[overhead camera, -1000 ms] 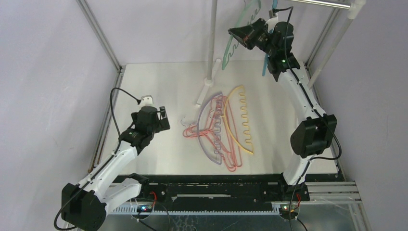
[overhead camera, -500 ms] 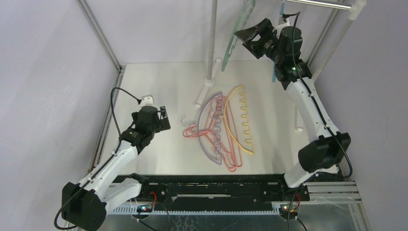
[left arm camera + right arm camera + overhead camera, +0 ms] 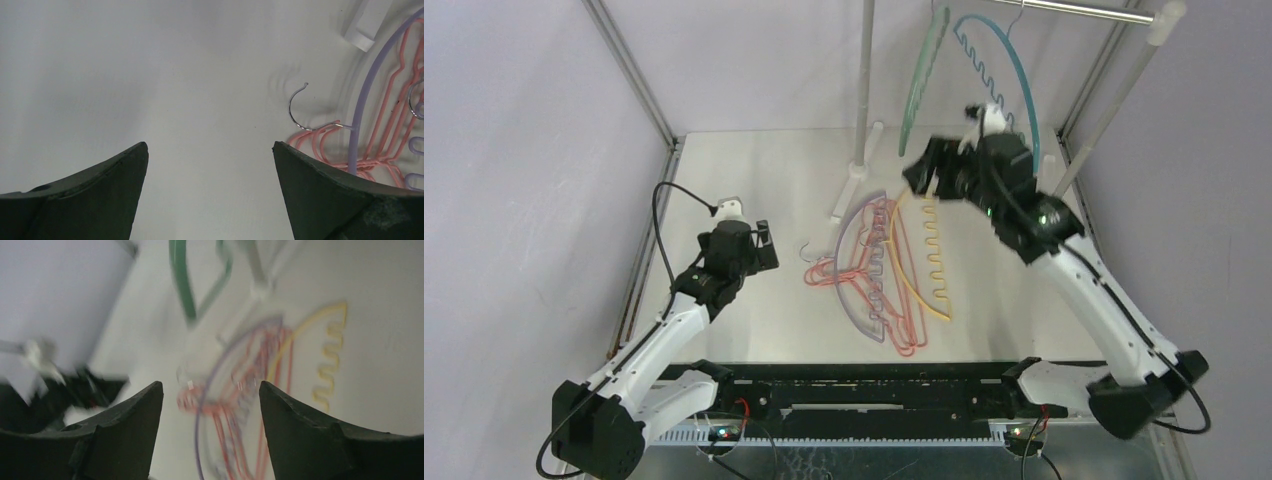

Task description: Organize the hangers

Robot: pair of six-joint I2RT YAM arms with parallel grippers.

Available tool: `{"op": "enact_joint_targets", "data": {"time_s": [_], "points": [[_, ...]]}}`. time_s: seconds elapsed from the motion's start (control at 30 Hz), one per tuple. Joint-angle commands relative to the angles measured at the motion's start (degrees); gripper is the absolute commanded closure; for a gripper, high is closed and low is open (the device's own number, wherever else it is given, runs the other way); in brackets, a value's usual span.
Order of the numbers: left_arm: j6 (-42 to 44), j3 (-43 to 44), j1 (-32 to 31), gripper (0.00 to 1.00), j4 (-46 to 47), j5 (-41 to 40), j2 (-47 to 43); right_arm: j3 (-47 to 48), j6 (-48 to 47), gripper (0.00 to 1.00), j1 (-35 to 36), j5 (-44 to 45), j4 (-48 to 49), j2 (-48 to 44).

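Top external view: teal hanger (image 3: 921,85) and blue hanger (image 3: 1025,85) hang at the rail (image 3: 1074,10), right gripper (image 3: 921,175) and left gripper (image 3: 767,245) are both spread and empty, so the next fetch likely requires descending onto the tabletop hanger pile (image 3: 879,270) to pinch one.

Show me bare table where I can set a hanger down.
Far left, between the left gripper and the pole base, the table is bare; so is the near strip before the hangers, which crowd the centre.

Fingers (image 3: 90,195) (wide apart) hover beside tangled hangers (image 3: 385,115).
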Motion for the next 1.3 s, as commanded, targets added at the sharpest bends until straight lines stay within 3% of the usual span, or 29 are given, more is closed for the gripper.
{"op": "enact_joint_targets", "data": {"time_s": [0.0,0.17,0.37,0.67,0.73,1.0,1.27], "points": [[-0.4,1.7,-0.3,0.0,2.3,0.9,-0.7,-13.1,-8.2,0.25,5.7,5.2,-6.2,-10.2],[-0.5,1.8,-0.3,0.01,3.1,2.1,1.0,-24.1,-8.2,0.27,7.4,1.4,-9.0,-11.1],[-1.1,2.0,-0.3,0.01,3.7,2.8,2.5,-30.9,-8.2,0.27,8.6,-2.4,-1.2,-5.5],[-0.9,-0.2,-0.3,0.01,3.5,1.0,-0.6,-30.4,-6.8,0.33,10.4,-2.8,7.3,12.0],[-1.2,-0.8,-0.2,0.0,3.0,0.8,-1.4,-28.7,-6.6,0.38,9.5,-3.7,7.4,15.0],[-2.2,-2.7,-0.3,0.01,3.0,-0.1,-2.7,-22.5,-9.9,0.44,14.2,1.3,4.5,19.6],[-2.0,-2.6,-0.3,0.0,3.1,-0.1,-2.1,-15.9,-13.1,0.44,18.3,-5.1,2.8,20.0]]}}
